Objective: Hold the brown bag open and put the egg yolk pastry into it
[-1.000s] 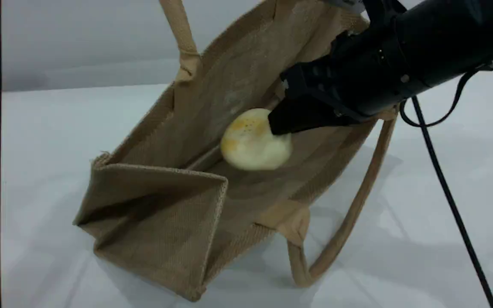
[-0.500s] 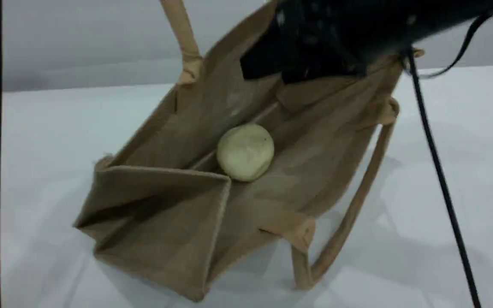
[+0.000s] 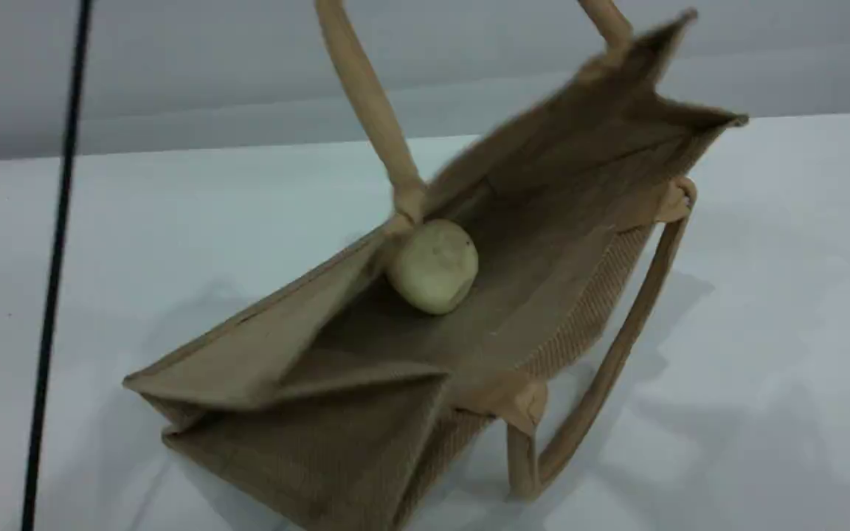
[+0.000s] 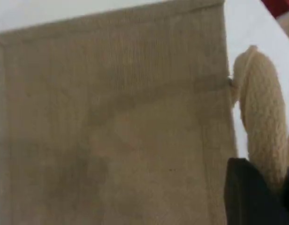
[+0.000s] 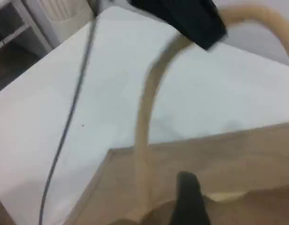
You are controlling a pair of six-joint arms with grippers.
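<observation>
Down inside the brown bag (image 3: 543, 243), on its lower wall, sits the egg yolk pastry (image 3: 433, 266), pale side up, right by the spot where the raised handle (image 3: 366, 103) is stitched on. So for us the drop looks done; the pastry is loose, nothing touching it.

The bag lies tipped on the white table (image 3: 764, 295), mouth toward the camera, and we reckon it only gapes because the upper handle is pulled upward out of frame. The second handle (image 3: 617, 354) droops onto the table.

Our left gripper (image 4: 257, 197) is clamped on that woolly upper handle in the left wrist view, which is what keeps the mouth from flopping shut. Our right gripper (image 5: 189, 201) is up above the bag with jaws spread wide and nothing in them, so it's clear of the pastry.
</observation>
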